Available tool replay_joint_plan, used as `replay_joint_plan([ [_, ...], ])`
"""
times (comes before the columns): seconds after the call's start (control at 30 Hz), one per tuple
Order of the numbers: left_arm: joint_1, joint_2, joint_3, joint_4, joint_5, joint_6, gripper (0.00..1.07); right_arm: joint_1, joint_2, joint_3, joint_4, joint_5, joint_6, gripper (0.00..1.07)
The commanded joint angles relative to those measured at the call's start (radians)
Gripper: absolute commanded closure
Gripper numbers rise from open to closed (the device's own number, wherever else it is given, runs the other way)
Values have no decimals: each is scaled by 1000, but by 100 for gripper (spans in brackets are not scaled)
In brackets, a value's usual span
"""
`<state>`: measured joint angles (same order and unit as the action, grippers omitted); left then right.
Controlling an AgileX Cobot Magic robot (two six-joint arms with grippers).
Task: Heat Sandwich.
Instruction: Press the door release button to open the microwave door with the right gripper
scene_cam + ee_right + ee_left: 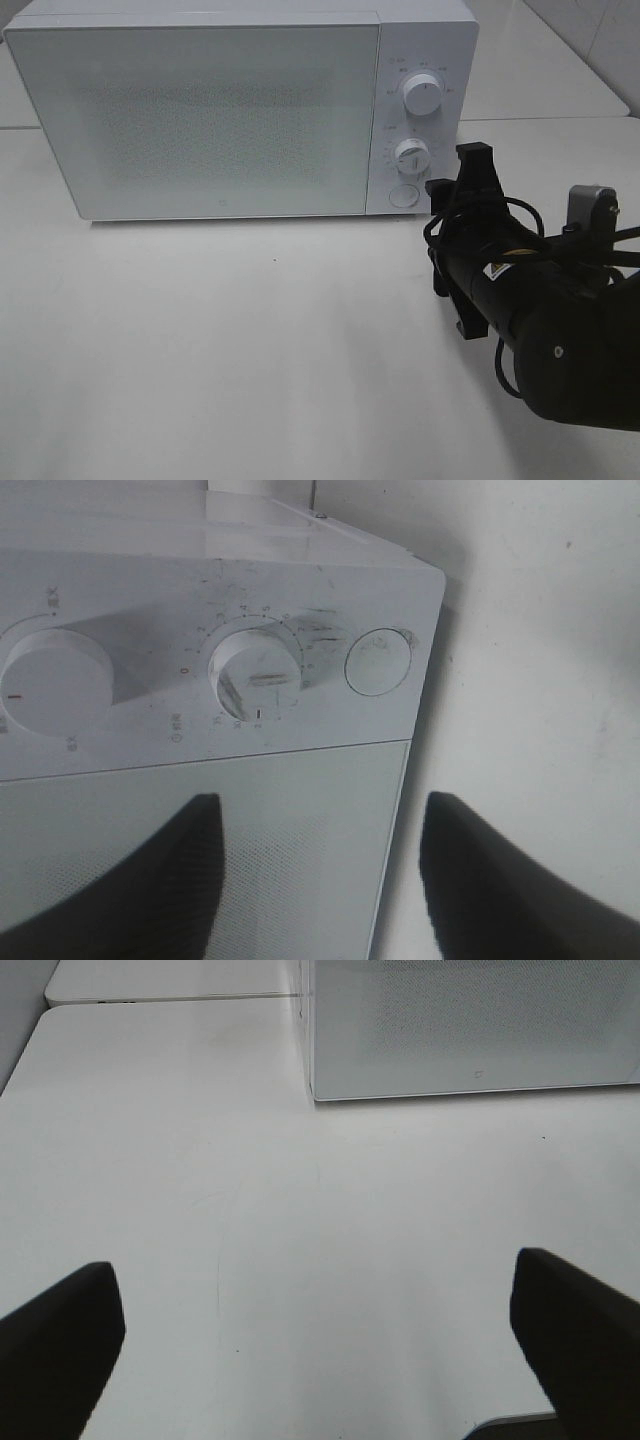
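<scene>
Right gripper [315, 880] hangs partly open and empty, just before the microwave's [200, 110] lower dial [258, 673] and round button [378, 663], toward the bench's [250, 350] far right. Left gripper [320, 1350] gapes wide over the bench, holding nothing; I cannot tell where the sandwich is.

The right arm [560, 330] is matte black and rounded — looped black cables [432, 230], a small yellow-and-white label [497, 268], one pale screw [556, 351], a grey metal bracket [590, 205]. The left gripper's [315, 1280] jaws are plain black wedges.

Plain white table [200, 340], soft even light
</scene>
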<state>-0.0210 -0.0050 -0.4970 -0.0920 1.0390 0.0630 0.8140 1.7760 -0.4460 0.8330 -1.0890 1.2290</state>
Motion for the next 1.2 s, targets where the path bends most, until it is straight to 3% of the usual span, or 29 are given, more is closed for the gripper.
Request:
replay_joint_plan([
  [0.03,2,-20,3,-4,0,3,3,4,-4,-8,-16,18,72,75],
  [0.1,2,-20,3,-4,0,3,3,4,-4,-8,-16,30,97,87],
  [0.17,2,-20,3,-4,0,3,3,4,-4,-8,-16,34,106,92],
  [0.23,2,-20,3,-4,0,3,3,4,-4,-8,-33,54,131,106],
  [0.87,2,-20,3,-4,0,3,3,-1,45,-8,-61,102,164,107],
  [1.2,2,-20,3,-4,0,3,3,-104,67,-82,-181,182,163,107],
])
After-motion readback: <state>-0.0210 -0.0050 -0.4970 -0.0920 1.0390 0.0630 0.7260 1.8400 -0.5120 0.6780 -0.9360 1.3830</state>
